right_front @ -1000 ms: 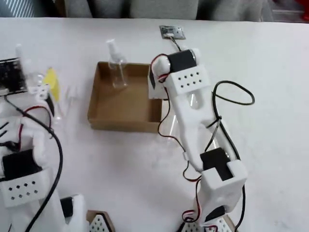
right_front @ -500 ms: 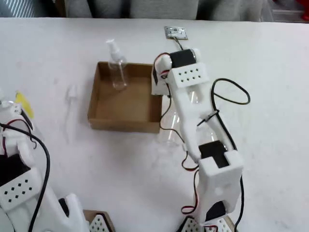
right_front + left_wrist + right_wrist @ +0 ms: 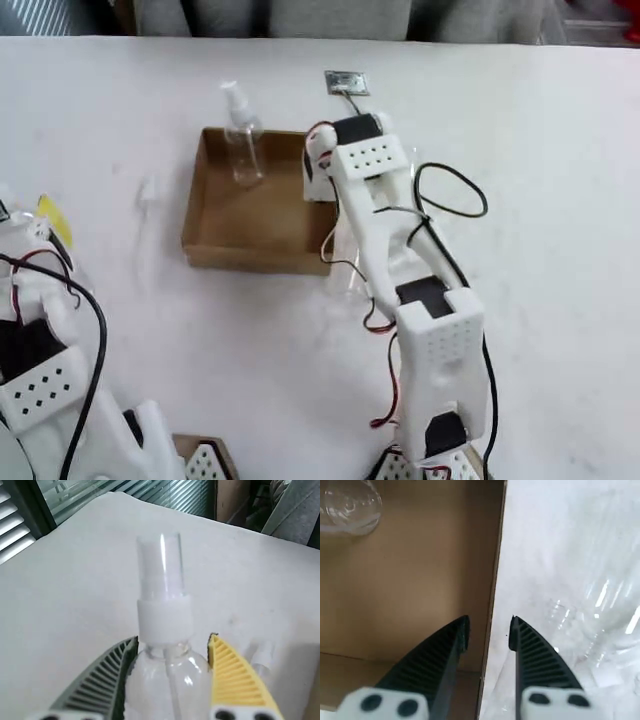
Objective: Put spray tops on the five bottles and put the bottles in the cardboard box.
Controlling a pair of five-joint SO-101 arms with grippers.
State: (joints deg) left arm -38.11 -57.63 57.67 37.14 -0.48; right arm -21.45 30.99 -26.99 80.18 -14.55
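Two arms at a white table [image 3: 560, 150]. Left arm [image 3: 40, 370] sits at the near left, well apart from the cardboard box [image 3: 215, 250]. The left gripper [image 3: 172, 641] is clamped on the held bottle [image 3: 165, 672], a clear one, with the grey finger on one side of its shoulder and the yellow finger on the other. That bottle has a white spray top [image 3: 164, 617] on its neck and a clear cap over the nozzle. Right arm [image 3: 400, 250] stretches from the near edge out to the box's right side. The right gripper [image 3: 488, 622] has its black fingers narrowly parted with nothing between the pads. One finger is over the box floor, the other over the table, and the right wall of the box runs under the gap. A capped bottle [image 3: 242, 150] is in the far left part of the box, its sprayer poking past the far wall; I can't tell if it stands or leans. Its rounded clear body [image 3: 347, 505] shows over the box floor. Several loose bottles [image 3: 605, 615], clear, lie on the table just right of the box, partly under the right arm. One loose spray top [image 3: 148, 192] lies on the table left of the box. Small metal plate [image 3: 345, 82] sits beyond the box's far right corner.
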